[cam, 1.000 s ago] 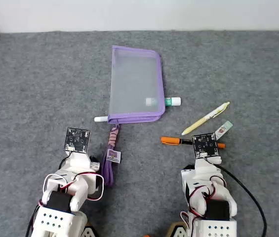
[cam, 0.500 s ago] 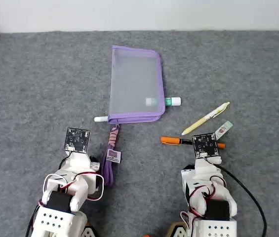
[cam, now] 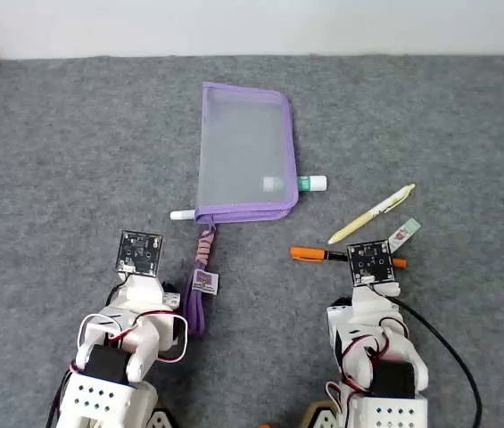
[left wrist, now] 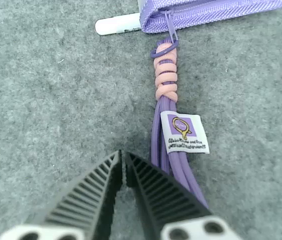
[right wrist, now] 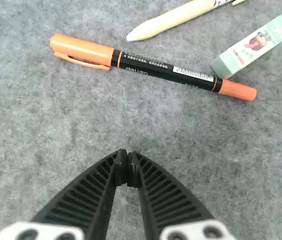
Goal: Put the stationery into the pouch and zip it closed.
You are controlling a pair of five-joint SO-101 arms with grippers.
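Pouch: translucent zip pouch with purple fabric edging, lying flat on the grey felt-like table, centre, on the far side of both arms; its zipped edge faces near.
Zip pull: at the left end of that near edge; whether the zip is open or closed cannot be told.
Strap: purple cord loop with pink wrapping, hooked to the pull and running near from it; a white square tag lies on the cord.
White pen: slim white barrel end protruding left from the pouch's near corner; the rest is hidden.
Green-and-white stick: short capped end protruding from the pouch's right side; inside or beneath cannot be told.
Yellow pen: pale yellow barrel, slanted, right of the pouch, apart from it.
Marker: black body with orange cap and orange end, lying crosswise, just near of the yellow pen's tip.
Eraser: small mint-green block, between pen and marker at the right, close to both.
Left hand: clenched, empty, tips over bare table just left of the strap.
Right hand: clenched, empty, near of the marker, not touching it.
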